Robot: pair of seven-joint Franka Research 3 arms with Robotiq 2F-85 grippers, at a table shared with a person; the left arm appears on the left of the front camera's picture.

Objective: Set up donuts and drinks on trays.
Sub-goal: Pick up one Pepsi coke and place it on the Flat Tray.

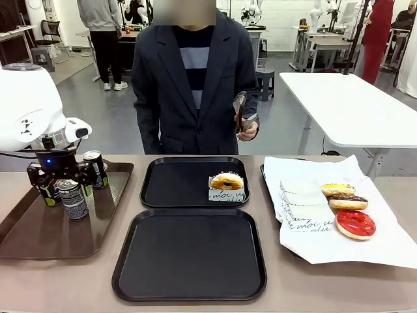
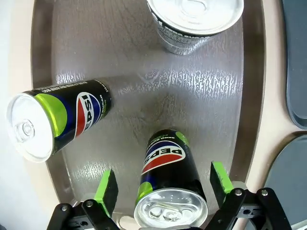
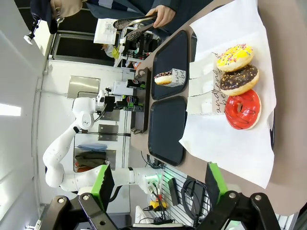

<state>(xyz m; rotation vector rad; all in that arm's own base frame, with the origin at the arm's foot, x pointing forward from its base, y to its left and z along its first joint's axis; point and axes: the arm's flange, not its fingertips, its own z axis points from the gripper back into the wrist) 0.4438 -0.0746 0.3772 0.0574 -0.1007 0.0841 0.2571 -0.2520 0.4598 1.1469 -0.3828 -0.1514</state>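
The robot's left gripper (image 2: pixel 163 184) hangs over the long brown tray (image 1: pixel 39 235) at the left of the front view. Its fingers are spread to either side of an upright Pepsi can (image 2: pixel 165 160), and the green pads (image 2: pixel 108 189) flank the can but, judging by the wrist view, are not yet pressed on it. Two more drinks stand on the same tray: a second Pepsi can (image 2: pixel 57 120) at the left of that view and a grey-black can (image 2: pixel 194 19) at its top edge. In the middle of the table (image 1: pixel 287 287) the two black trays lie one behind the other. The far tray (image 1: pixel 176 186) carries one sleeved donut (image 1: pixel 227 181), and the near tray (image 1: pixel 189 254) is bare. A yellow donut (image 1: pixel 337 190), a chocolate donut (image 1: pixel 348 203) and a red donut (image 1: pixel 355 224) wait on white paper (image 1: pixel 378 251) at the right. The person across the table holds tongs (image 1: pixel 239 112) in one hand (image 1: pixel 248 132). The right gripper (image 3: pixel 159 184) has its fingers spread on nothing. The step in hand appears to be picking up a drink. The next move calls for closing squarely on the can, lifting it clear of its neighbours and standing it upright on a black tray.
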